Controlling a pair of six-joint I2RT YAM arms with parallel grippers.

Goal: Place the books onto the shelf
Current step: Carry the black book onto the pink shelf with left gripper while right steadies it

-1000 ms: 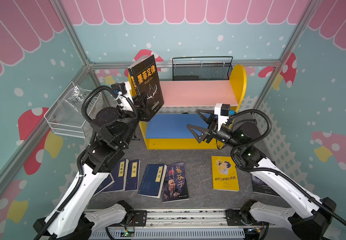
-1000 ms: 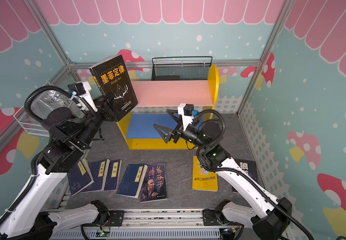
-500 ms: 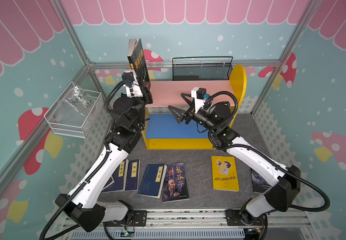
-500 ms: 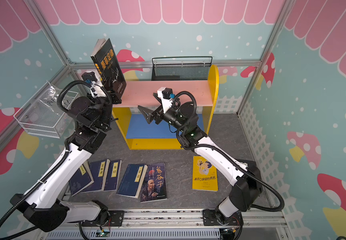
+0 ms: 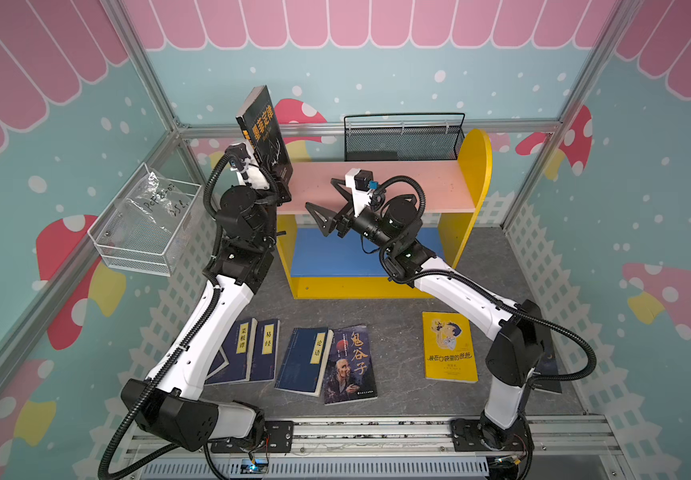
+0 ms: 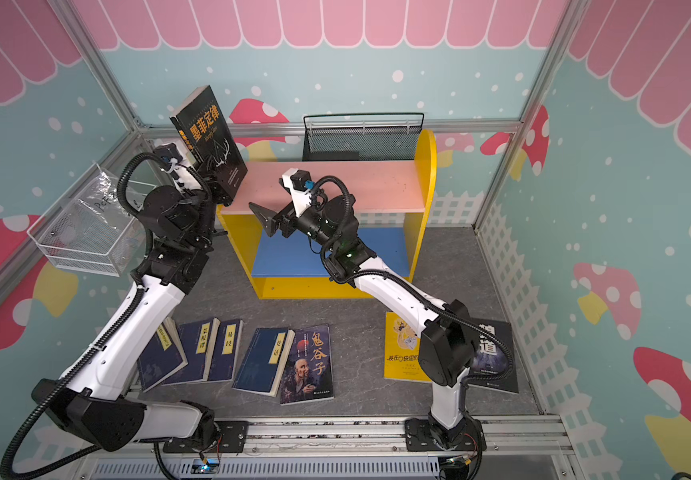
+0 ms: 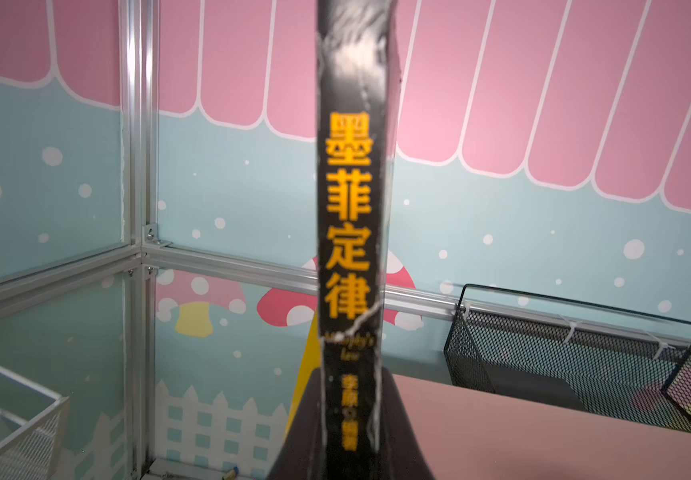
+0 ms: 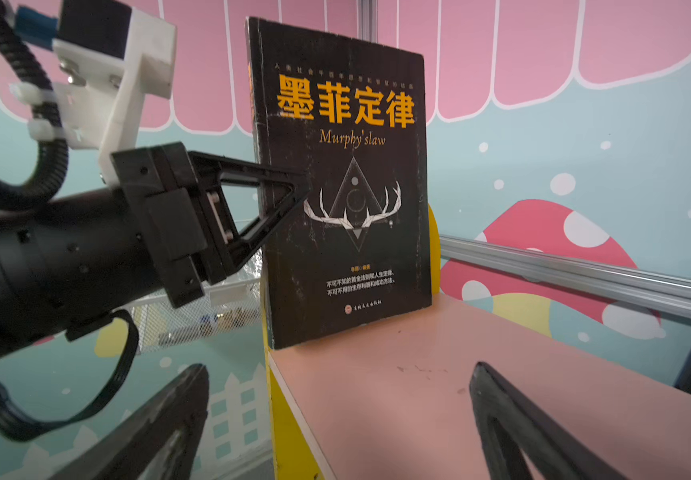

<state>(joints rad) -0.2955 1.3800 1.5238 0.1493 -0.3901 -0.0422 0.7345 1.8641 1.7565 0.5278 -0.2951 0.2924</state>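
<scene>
Top views first: your left gripper (image 5: 278, 188) is clamped low on the black book (image 5: 267, 137), standing it upright at the left end of the shelf's (image 5: 474, 166) pink upper board (image 5: 418, 189). Here's the danger: nothing stands to its right, so if you let go too soon it likely topples flat or slips off the front edge. The left arm rears tall from the table's (image 5: 398, 316) front-left corner, with its wrist level with the board. The right gripper (image 5: 326, 201) hangs before the board, jaws wide apart and empty, aimed at the cover, and that arm reaches in from the front-right corner. The other books lie flat along the table's front edge (navy paperbacks (image 5: 258, 349), the portrait cover (image 5: 350, 365) and the yellow cartoon book (image 5: 449, 347) among them).

Left wrist view: the spine fills the middle, with the fingers (image 7: 302, 424) pinching both covers near the bottom. With a grip that low, a nudge may pivot the book. The black mesh basket (image 7: 564, 353) sits at the board's back edge.

Right wrist view: the book's bottom edge meets the board's left end, touching or just above, I cannot tell which. Its near corner sits right at the front edge. Your right fingers (image 8: 161, 424) splay wide, so a firm push from them could twist the book out of the clamp.
</scene>
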